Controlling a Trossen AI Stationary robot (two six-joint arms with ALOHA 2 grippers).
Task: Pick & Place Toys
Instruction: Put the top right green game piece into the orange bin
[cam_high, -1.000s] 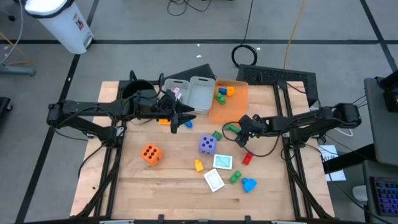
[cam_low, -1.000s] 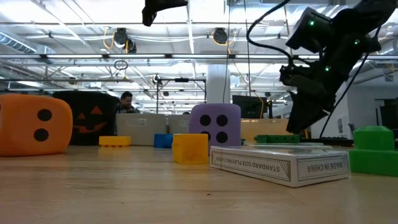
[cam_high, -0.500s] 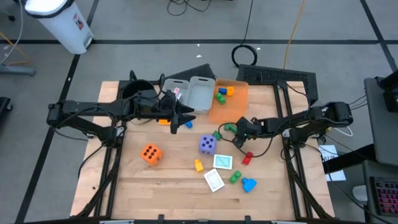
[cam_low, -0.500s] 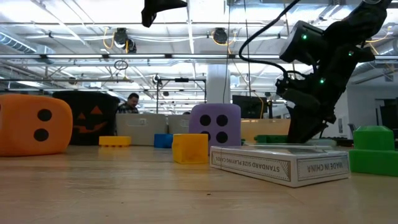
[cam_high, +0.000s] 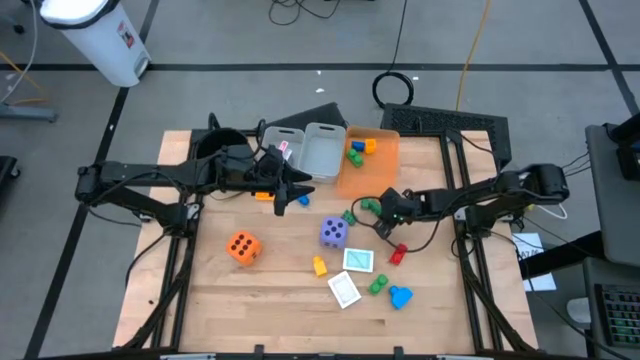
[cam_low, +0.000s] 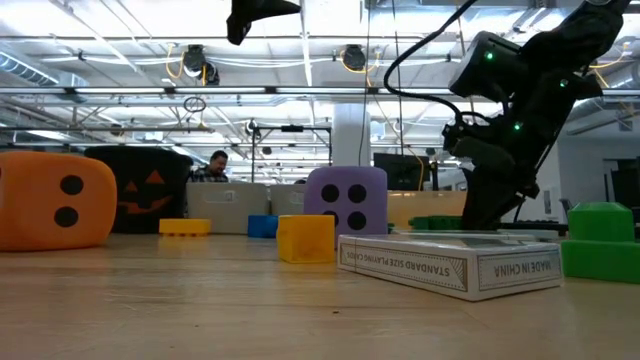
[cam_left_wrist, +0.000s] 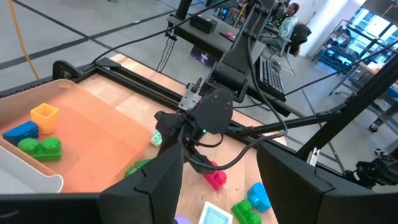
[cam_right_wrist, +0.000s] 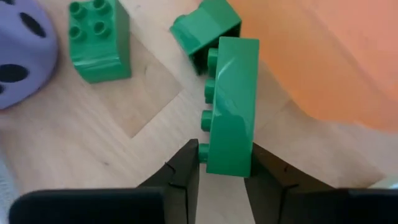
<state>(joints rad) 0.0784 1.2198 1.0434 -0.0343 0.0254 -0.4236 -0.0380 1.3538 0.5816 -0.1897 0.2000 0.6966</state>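
Observation:
A long green block (cam_right_wrist: 231, 106) lies on its side beside the orange bin (cam_high: 365, 165), and my right gripper (cam_right_wrist: 222, 167) is shut on it; the same gripper (cam_high: 374, 209) shows low over the table in the high view. Two more green blocks (cam_right_wrist: 99, 43) sit close by. A purple die (cam_high: 334, 232), an orange die (cam_high: 243, 247), a yellow block (cam_high: 319, 266), a teal card (cam_high: 358, 260), a white card (cam_high: 345, 290) and a red block (cam_high: 397, 254) rest on the wood. My left gripper (cam_left_wrist: 219, 154) hangs open and high near the grey bins (cam_high: 322, 150), with nothing between its fingers. My right gripper pinches the long green block's nearer end (cam_right_wrist: 227, 158) between its two fingers, one finger (cam_right_wrist: 185, 169) on the studded face and the other on the opposite face. The fingers slant down from the table's right and lie along the block. The block lies on its side on the table.
The orange bin holds several small blocks (cam_high: 357, 152). A black pot (cam_high: 215, 148) stands at the far left. An orange piece (cam_high: 263, 195) and a blue piece (cam_high: 303, 201) lie under the left arm. A green block (cam_high: 377, 286) and a blue block (cam_high: 401, 296) lie toward the near edge.
My right gripper has sunk and tipped down toward the green block by the orange bin, shifting a little toward the table's left, and has closed on it in the last half second.

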